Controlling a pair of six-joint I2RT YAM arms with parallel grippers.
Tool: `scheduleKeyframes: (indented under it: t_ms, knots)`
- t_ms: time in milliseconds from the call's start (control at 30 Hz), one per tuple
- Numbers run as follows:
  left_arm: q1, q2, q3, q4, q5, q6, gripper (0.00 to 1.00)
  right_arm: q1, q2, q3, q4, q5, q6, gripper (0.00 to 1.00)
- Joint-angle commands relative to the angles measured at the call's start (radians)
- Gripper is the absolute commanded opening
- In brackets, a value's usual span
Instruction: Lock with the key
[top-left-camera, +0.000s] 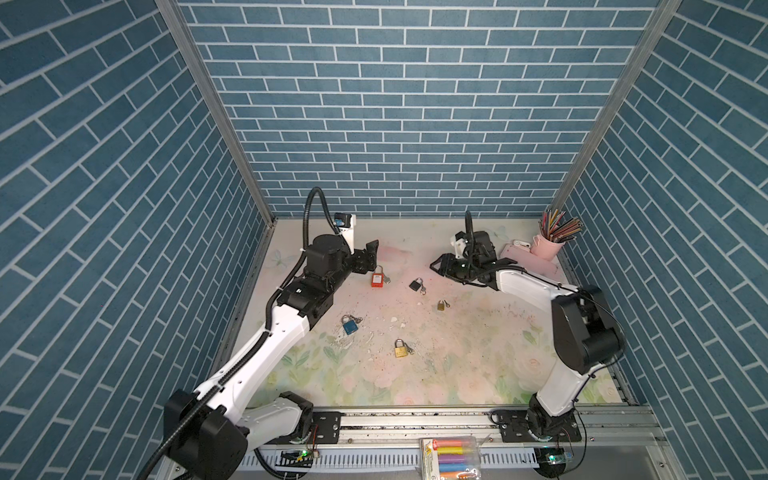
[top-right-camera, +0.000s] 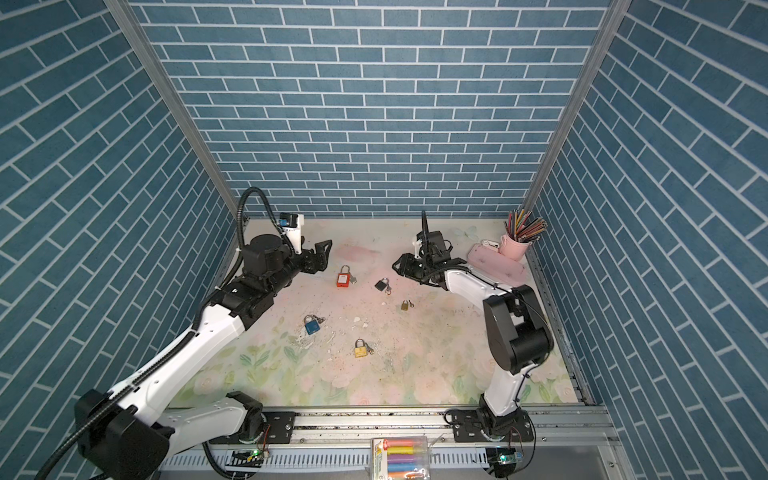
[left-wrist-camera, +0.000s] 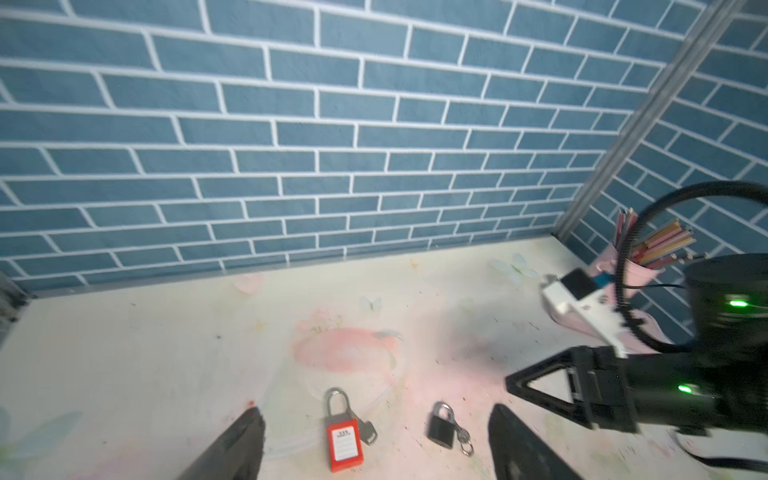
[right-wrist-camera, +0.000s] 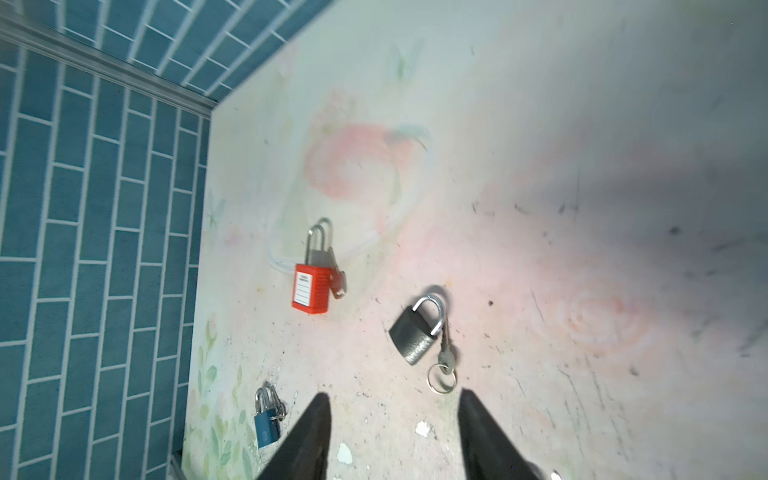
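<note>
Your right fingers (right-wrist-camera: 316, 436) are standing apart, holding nothing; the black padlock (right-wrist-camera: 413, 336) is lying on the bench (right-wrist-camera: 540, 166) just ahead of them, key (right-wrist-camera: 445, 356) beside it. Your left fingers (left-wrist-camera: 237, 444) are gaping wide.

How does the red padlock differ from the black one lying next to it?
The red padlock has a boxy body with a white label; the black padlock is plain and smaller. The red one's shackle is taller than the black one's. The black one's key carries a ring; the red one's shows none. Both lie flat on the table, untouched.
</note>
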Motion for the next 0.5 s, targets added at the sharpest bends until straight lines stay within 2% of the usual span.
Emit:
scheduleKeyframes:
  t_ms: [0,67,100,167,267,400,467]
  knots:
    - [0.018,-0.111,-0.082,0.097,-0.221,-0.011,0.87,-0.004,-0.150,-0.003,-0.084,0.160,-0.174,0.57]
    - [0.032,-0.201,-0.175,0.189,-0.340,0.010,0.87,-0.008,-0.264,-0.059,-0.080,0.283,-0.210,0.63]
    - [0.038,-0.240,-0.223,0.239,-0.391,0.027,0.87,-0.011,-0.315,-0.098,-0.061,0.337,-0.232,0.71]
    - [0.066,-0.330,-0.343,0.365,-0.475,0.072,0.87,-0.018,-0.438,-0.213,0.021,0.448,-0.289,0.78]
    - [0.155,-0.415,-0.518,0.499,-0.517,0.079,0.87,-0.037,-0.596,-0.405,0.159,0.596,-0.366,0.78]
    - [0.334,-0.417,-0.650,0.454,-0.532,-0.075,0.87,-0.050,-0.735,-0.638,0.338,0.818,-0.486,0.77]
    - [0.354,-0.384,-0.701,0.439,-0.596,-0.116,0.87,-0.058,-0.780,-0.745,0.445,0.925,-0.549,0.76]
